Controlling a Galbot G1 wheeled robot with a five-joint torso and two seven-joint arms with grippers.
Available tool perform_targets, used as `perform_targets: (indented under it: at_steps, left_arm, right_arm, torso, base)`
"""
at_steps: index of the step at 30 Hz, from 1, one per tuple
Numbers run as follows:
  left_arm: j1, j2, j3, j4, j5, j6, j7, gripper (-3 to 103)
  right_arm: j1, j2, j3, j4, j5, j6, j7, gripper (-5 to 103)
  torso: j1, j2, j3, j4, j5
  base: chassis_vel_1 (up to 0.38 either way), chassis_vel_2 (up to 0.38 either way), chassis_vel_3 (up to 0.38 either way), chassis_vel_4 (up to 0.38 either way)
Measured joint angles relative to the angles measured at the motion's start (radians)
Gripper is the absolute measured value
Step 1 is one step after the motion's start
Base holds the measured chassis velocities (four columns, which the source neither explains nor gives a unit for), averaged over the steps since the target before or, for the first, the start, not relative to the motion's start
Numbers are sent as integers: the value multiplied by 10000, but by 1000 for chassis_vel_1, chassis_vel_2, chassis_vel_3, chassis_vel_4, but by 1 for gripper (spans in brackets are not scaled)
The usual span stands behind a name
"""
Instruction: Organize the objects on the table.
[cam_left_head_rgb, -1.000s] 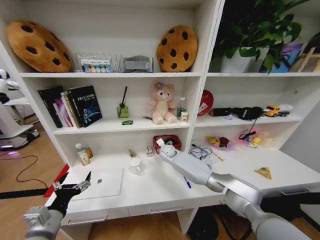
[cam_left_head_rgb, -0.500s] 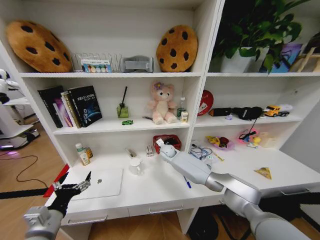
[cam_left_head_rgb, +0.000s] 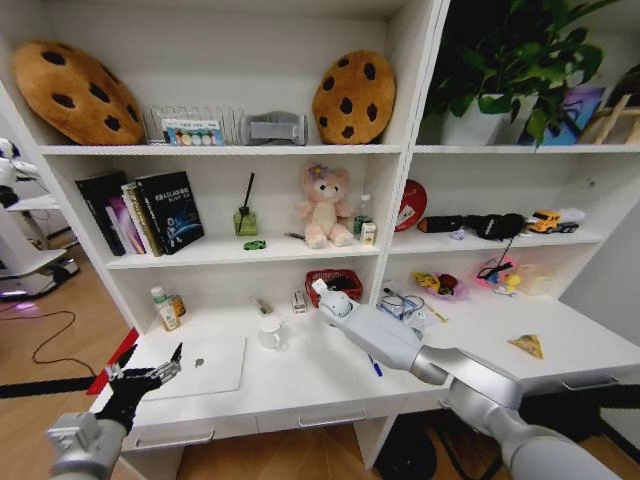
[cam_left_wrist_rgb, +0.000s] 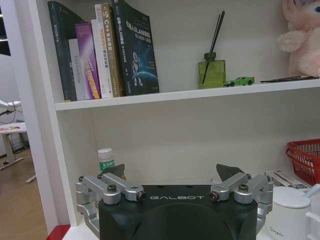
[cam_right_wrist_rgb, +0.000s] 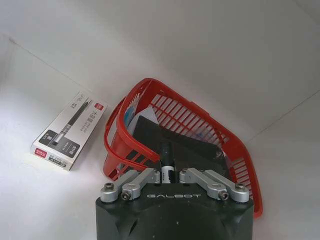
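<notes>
Red basket sits at the tabletop's back; your right hand, clamped on a black pen, hovers above it. Centre over the opening before letting go. Left hand waits wide.

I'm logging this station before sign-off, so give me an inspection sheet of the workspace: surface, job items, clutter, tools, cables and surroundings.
Surface: white desk, joined to white shelving.
Job's things: silver laptop closed at the desk's left; blue pen near the front edge; yellow triangular piece at right; green-labelled bottle at back left; green toy car on the shelf above.
Clutter: white mug, pen box and red basket towards the desk's back.
Grippers: left tool open, by the desk's front left corner; right tool shut on a black pen above the red basket.
Cables: dark cable on the floor at left.
Surroundings: books, plush bear, cookie cushions and potted plant on the shelving.
</notes>
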Motion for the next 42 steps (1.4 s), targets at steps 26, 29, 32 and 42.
perform_targets:
  at_steps: [26, 29, 32, 42]
  left_arm:
    - [0, 0, 0, 0, 0, 0, 0, 100]
    - [0, 0, 0, 0, 0, 1, 0, 100]
    - [0, 0, 0, 0, 0, 0, 0, 100]
    - [0, 0, 0, 0, 0, 0, 0, 100]
  right_arm:
    - [-1799, -823, 1688, 532, -3519, 6367, 677, 12]
    - [-2348, -749, 1983, 306, -4199, 7531, 959, 12]
    - [-2606, -566, 2037, 52, -4425, 8463, 1145, 12]
    - [-3011, -116, 2270, -790, -5066, 10379, 1268, 12]
  torso:
    - [0, 0, 1, -3, 2]
    - [0, 0, 1, -4, 2]
    - [0, 0, 1, 1, 2]
    - [0, 0, 1, 2, 0]
  base:
    - [0, 0, 0, 0]
    - [0, 0, 0, 0]
    - [0, 0, 0, 0]
    - [0, 0, 0, 0]
